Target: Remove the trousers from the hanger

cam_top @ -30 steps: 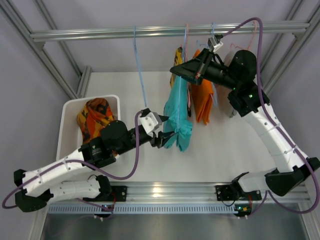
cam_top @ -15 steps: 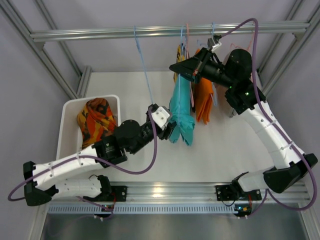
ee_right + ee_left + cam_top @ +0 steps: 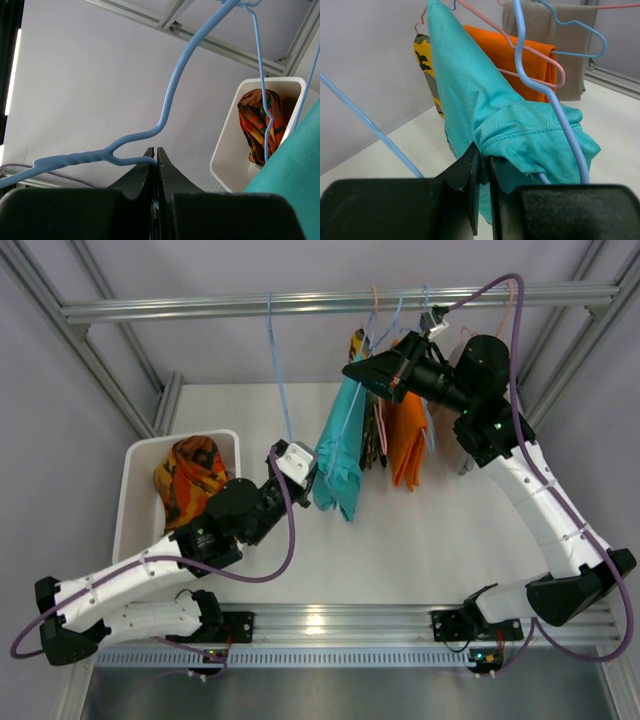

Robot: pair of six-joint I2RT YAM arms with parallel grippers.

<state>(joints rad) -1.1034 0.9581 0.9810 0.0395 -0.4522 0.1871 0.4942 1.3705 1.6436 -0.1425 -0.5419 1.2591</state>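
From above, we see the teal trousers (image 3: 338,455) hanging long-axis downward and tilted. Their lower end meets the left gripper (image 3: 312,483) — the nearer arm — while the right gripper (image 3: 356,369) sits up by their top.

At the left wrist, the jaws are pinched on a teal fold and the cloth rises ahead beside the blue hanger (image 3: 555,110).

At the right wrist, the jaws clamp the hanger wire — the trousers lie lower right.

No text, label, brand, number or sign can be read anywhere.
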